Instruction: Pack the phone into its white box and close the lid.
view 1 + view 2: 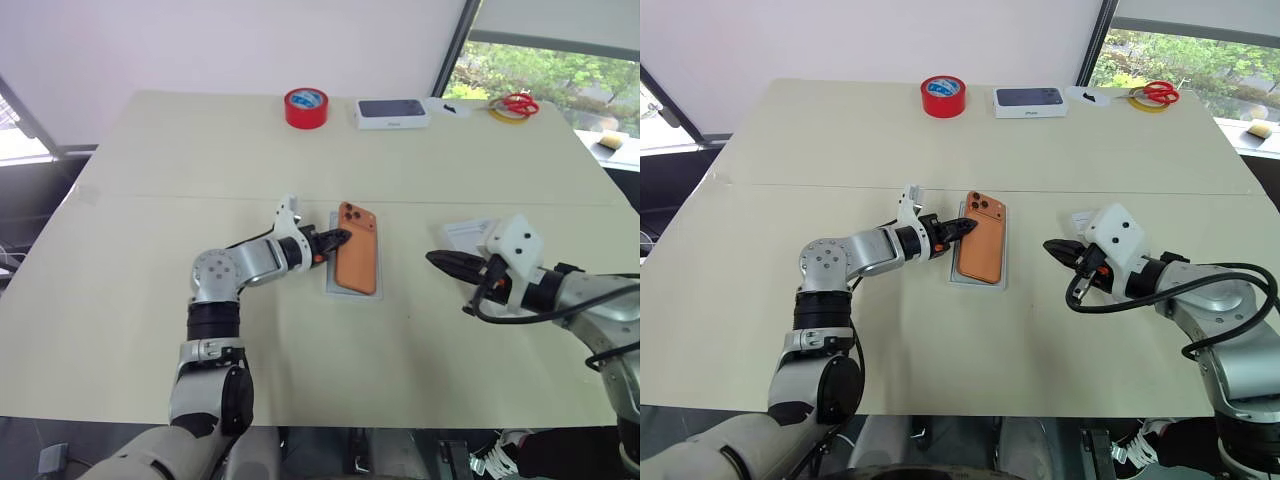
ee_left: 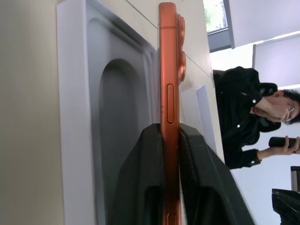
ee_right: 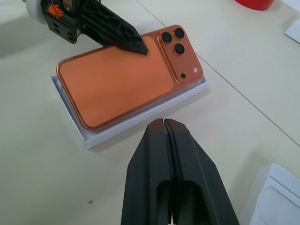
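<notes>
The orange phone (image 1: 357,258) lies back up, camera cluster at the far end, over the white box (image 3: 140,123) in the middle of the table. My left gripper (image 1: 343,238) reaches in from the left and is shut on the phone's long left edge, one finger above (image 3: 126,40) and one below. In the left wrist view the phone (image 2: 169,70) runs edge-on between the black fingers, with the box's moulded white inside (image 2: 117,117) beside it. My right gripper (image 1: 432,258) hovers shut and empty to the right of the box. The lid (image 1: 466,234) lies inner face up just beyond it.
At the table's far edge stand a red tape roll (image 1: 306,108), a white box with a dark blue top (image 1: 392,113), a white card (image 1: 447,108) and red-handled scissors (image 1: 515,104). A person in black (image 2: 243,117) is to the right of the table.
</notes>
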`<state>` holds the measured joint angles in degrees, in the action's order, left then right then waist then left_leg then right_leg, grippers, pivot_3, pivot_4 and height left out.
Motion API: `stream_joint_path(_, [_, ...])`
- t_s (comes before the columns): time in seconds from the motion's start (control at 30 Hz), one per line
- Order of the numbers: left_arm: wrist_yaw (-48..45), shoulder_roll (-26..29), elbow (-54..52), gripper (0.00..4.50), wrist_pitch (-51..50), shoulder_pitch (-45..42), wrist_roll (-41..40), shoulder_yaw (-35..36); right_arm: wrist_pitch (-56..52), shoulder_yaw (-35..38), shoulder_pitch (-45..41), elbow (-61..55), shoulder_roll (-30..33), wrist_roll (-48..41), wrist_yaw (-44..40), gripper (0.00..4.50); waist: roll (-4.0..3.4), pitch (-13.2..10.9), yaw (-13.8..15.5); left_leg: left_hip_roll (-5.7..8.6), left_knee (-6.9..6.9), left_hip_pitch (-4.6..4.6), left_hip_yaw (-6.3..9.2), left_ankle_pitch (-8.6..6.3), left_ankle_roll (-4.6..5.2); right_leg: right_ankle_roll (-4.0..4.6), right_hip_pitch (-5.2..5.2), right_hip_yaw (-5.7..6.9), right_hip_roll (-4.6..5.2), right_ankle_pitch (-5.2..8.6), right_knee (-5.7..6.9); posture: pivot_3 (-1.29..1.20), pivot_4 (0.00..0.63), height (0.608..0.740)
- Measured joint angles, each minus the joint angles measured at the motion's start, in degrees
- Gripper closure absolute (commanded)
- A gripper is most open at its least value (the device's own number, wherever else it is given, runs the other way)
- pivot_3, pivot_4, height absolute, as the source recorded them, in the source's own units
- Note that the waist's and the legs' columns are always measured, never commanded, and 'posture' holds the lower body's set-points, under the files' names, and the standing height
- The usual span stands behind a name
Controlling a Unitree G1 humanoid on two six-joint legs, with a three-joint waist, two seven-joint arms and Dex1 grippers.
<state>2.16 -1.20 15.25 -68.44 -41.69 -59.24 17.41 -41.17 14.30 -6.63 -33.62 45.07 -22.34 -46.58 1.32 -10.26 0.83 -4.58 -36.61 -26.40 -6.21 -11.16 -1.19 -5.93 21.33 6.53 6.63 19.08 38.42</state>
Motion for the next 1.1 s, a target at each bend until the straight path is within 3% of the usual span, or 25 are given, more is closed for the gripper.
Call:
stream_joint_path(0.17, [-1.0, 0.2, -2.2, 0.12, -1.4, 0.4, -0.3, 0.2, 0.5, -0.8, -0.2, 0.3, 0.3, 0.0, 0.2, 4.50, 0.00, 0.0, 0.0, 0.00, -0.01, 0.03, 0.02, 0.04, -0.07, 0.00, -0.04, 0.00, 0.00, 0.00, 0.00, 0.00, 0.150, 0.730])
stream_joint_path(0.3, [-1.7, 3.1, -4.2, 0.05, -3.6, 0.5, -0.5, 0.1, 0.9, -2.1, -0.7, 1.0, 0.5, 0.2, 0.3, 4.50, -0.01, 0.0, -0.2, -0.04, -0.05, 0.08, 0.02, 0.06, -0.10, 0.02, -0.07, 0.00, -0.04, -0.02, 0.03, 0.00, 0.150, 0.730])
stream_joint_path(0.53, [-8.4, 13.3, -11.1, 0.05, -4.4, 0.5, 2.5, -4.0, 1.3, -7.3, -3.2, 3.3, 0.5, 2.6, 2.7, 4.50, -0.02, 0.0, 0.1, -0.07, -0.09, 0.05, 0.02, 0.09, -0.16, 0.04, -0.07, 0.01, -0.08, -0.02, 0.03, 0.00, 0.150, 0.730])
stream_joint_path(0.6, [-10.4, 15.4, -11.9, 0.55, -3.2, 0.6, 3.9, -5.0, 1.4, -9.4, -3.6, 4.8, 0.5, 4.4, 4.0, 4.50, -0.02, 0.0, 0.0, -0.07, -0.15, 0.03, 0.01, 0.09, -0.16, 0.04, -0.07, 0.01, -0.07, -0.02, 0.04, 0.00, 0.150, 0.730])
stream_joint_path(0.67, [-13.3, 18.6, -13.4, 1.37, 0.4, 1.1, 7.6, -7.5, 0.3, -12.1, -5.4, 6.9, 0.4, 6.4, 5.9, 4.50, -0.02, 0.0, -0.1, -0.08, -0.17, 0.02, -0.02, 0.09, -0.16, 0.05, -0.05, 0.01, -0.07, -0.03, 0.04, 0.00, 0.150, 0.730])
stream_joint_path(0.77, [-18.9, 25.2, -16.6, 3.01, 7.5, 3.2, 16.4, -16.2, -2.4, -15.2, -8.2, 9.3, -0.7, 8.9, 9.0, 4.50, -0.09, 0.0, -0.2, -0.11, -0.07, 0.04, -0.13, 0.10, -0.18, 0.06, 0.00, -0.01, -0.09, -0.03, 0.03, 0.00, 0.150, 0.730])
stream_joint_path(0.87, [-23.0, 26.4, -16.5, 4.44, 11.7, 6.0, 22.6, -23.0, -5.3, -18.7, -11.2, 12.0, -3.4, 11.4, 12.3, 4.50, -0.10, 0.0, 0.0, -0.11, -0.08, -0.01, -0.16, 0.11, -0.19, 0.06, 0.04, 0.01, -0.09, -0.03, 0.03, 0.00, 0.150, 0.730])
stream_joint_path(1.1, [-26.0, 22.2, -13.7, 4.44, 16.4, 5.8, 31.5, -30.5, -8.7, -26.3, -17.0, 16.8, -10.0, 16.6, 17.7, 4.50, -0.10, 0.0, -0.1, -0.12, -0.20, -0.08, -0.17, 0.10, -0.17, 0.06, 0.05, 0.01, -0.09, -0.04, 0.06, 0.00, 0.150, 0.730])
